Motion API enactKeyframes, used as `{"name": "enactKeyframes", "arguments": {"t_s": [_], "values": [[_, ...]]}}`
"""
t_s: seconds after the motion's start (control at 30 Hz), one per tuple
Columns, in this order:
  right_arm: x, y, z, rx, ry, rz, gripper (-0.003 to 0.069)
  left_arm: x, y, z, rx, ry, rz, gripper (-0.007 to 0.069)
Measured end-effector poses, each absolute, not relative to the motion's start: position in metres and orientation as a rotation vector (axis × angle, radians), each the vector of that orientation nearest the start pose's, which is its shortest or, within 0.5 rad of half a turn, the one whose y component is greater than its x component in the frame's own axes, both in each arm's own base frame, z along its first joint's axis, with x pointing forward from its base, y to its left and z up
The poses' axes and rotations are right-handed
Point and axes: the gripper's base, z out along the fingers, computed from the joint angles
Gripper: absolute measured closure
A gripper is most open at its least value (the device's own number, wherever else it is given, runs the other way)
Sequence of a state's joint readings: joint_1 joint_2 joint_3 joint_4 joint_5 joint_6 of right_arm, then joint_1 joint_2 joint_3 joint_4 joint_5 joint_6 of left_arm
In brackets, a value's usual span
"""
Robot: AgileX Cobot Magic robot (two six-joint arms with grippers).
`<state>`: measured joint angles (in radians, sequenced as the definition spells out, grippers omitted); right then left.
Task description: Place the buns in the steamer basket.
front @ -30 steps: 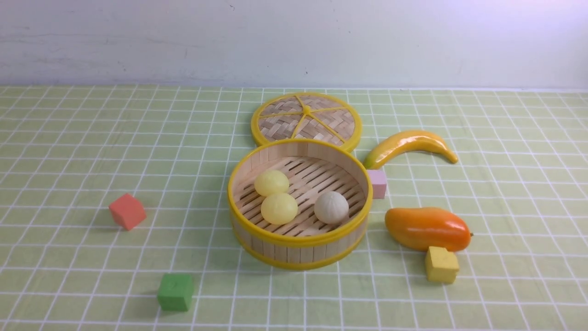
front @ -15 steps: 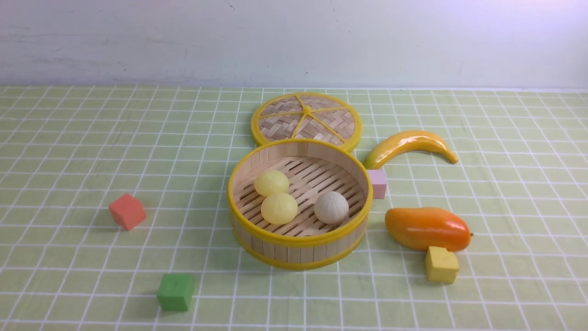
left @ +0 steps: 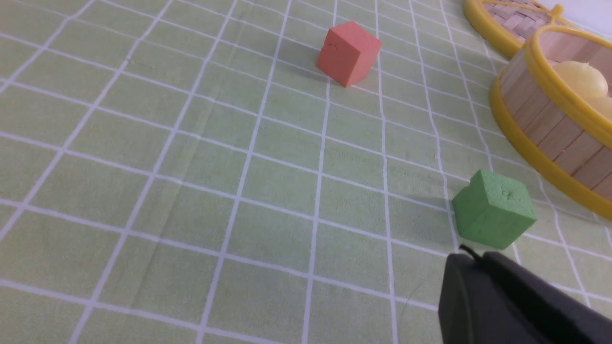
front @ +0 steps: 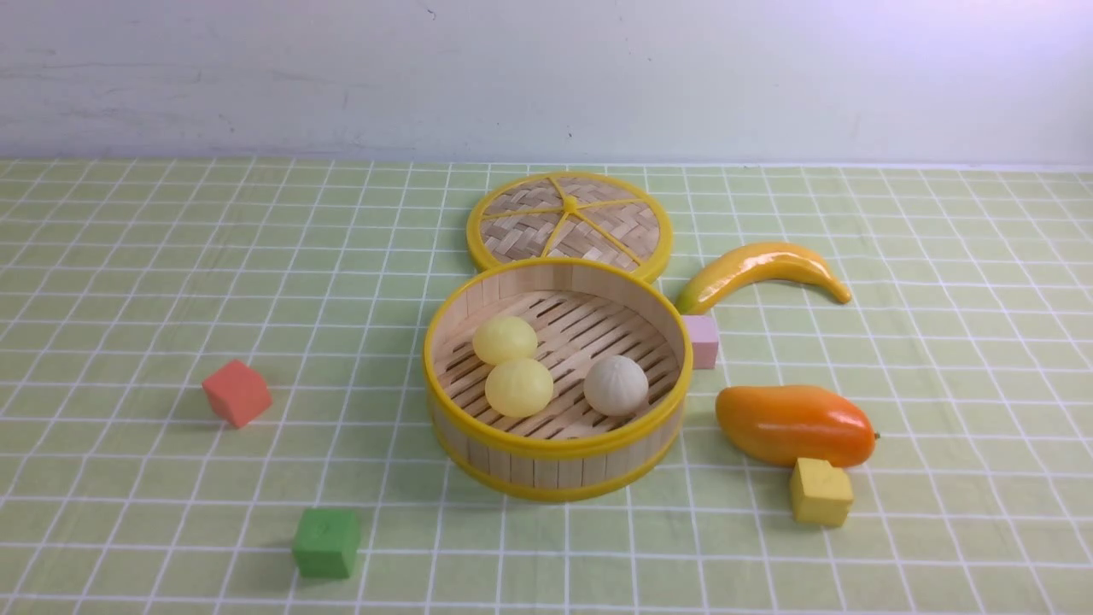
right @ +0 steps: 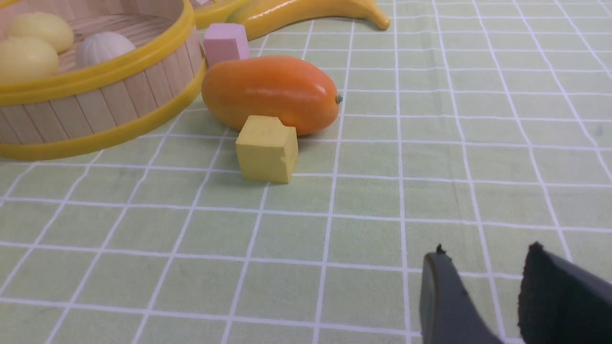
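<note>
The steamer basket (front: 546, 471) stands in the middle of the green checked cloth. All three buns lie on its slatted floor: two pale yellow ones (front: 505, 340) (front: 519, 387) touching on the left, and an off-white pleated one (front: 616, 385) on the right. Neither arm shows in the front view. In the left wrist view my left gripper (left: 471, 258) is shut and empty, low over the cloth just short of the green cube (left: 495, 217), with the basket (left: 540, 119) beyond. My right gripper (right: 485, 255) is open and empty, well short of the yellow cube (right: 267, 149).
The woven lid (front: 569, 222) lies flat behind the basket. A banana (front: 760, 265), a pink cube (front: 702, 341), a mango (front: 794, 424) and a yellow cube (front: 821, 491) sit to the basket's right. A red cube (front: 236, 392) and a green cube (front: 326, 541) lie to its left.
</note>
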<state>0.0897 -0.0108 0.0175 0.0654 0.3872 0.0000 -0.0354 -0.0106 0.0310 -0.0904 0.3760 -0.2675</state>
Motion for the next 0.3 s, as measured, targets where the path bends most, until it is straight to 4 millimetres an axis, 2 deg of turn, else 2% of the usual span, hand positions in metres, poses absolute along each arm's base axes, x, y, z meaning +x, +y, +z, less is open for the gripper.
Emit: {"name": "enactKeyframes", "arguments": {"t_s": [0.3], "values": [[0.0517, 0.0069, 0.1731, -0.044, 1.878, 0.126, 0.042, 0.0524, -0.0049, 0.1697, -0.275, 1.869, -0.296, 0.0607]]}}
